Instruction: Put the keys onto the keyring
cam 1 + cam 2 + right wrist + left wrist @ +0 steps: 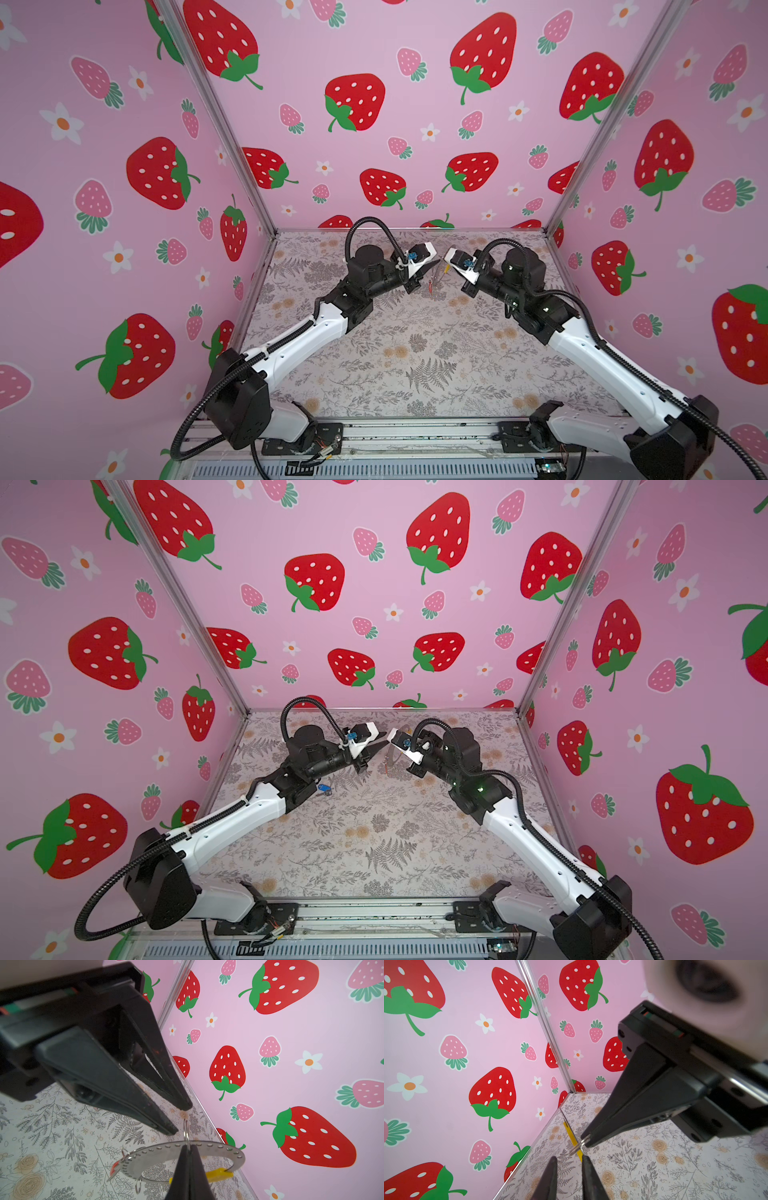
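Keyring (158, 1150) hangs above the table (52, 1126), pinched by our right gripper (188, 1148); the red-tagged key (113, 1167) dangles from it. Our left gripper (180, 1121) stands slightly spread beside it; the blue-tagged key (323, 788) lies below.

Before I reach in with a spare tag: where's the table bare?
Bare: near middle of the table, between the arms. Crowded: far middle, left end effector and right end effector at the keyring; blue-tag key beside left arm.

Pink strawberry-and-flower print walls (395, 50) with aluminium corner posts (220, 124), grey floral tabletop (415, 332) below.
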You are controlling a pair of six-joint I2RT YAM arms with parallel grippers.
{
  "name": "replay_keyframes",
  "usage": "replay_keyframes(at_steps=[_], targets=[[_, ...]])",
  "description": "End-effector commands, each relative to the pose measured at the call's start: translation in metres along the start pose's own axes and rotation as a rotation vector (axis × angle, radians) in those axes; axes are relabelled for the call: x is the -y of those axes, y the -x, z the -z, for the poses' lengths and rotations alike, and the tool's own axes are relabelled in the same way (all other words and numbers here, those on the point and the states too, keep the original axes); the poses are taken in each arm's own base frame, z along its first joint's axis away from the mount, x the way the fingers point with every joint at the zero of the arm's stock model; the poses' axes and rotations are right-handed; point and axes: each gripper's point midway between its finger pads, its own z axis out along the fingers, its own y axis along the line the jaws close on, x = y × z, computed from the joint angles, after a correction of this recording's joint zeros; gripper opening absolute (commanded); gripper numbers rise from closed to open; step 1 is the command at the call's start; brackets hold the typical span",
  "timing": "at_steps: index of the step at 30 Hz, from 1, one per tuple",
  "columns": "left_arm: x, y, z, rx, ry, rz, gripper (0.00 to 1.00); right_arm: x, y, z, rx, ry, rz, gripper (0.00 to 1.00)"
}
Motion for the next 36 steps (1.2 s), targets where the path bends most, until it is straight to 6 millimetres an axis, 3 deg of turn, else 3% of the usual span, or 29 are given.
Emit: replay_keyframes(at_steps=[1, 13, 30, 36], targets=[[-0.008, 0.019, -0.003, 0.054, 0.013, -0.009, 0.23, 0.002, 0.015, 0.006, 0.054, -0.003, 0.007, 0.00], [-0.010, 0.020, -0.007, 0.065, 0.016, 0.003, 0.19, -0.003, 0.010, 0.003, 0.040, 0.016, 0.018, 0.00], [-0.009, 0.024, -0.008, 0.083, 0.005, 0.012, 0.21, -0.005, 0.004, 0.000, 0.021, 0.018, 0.036, 0.00], [-0.011, 0.025, -0.010, 0.087, 0.012, 0.025, 0.16, -0.006, 0.001, 0.000, 0.016, 0.015, 0.044, 0.00]])
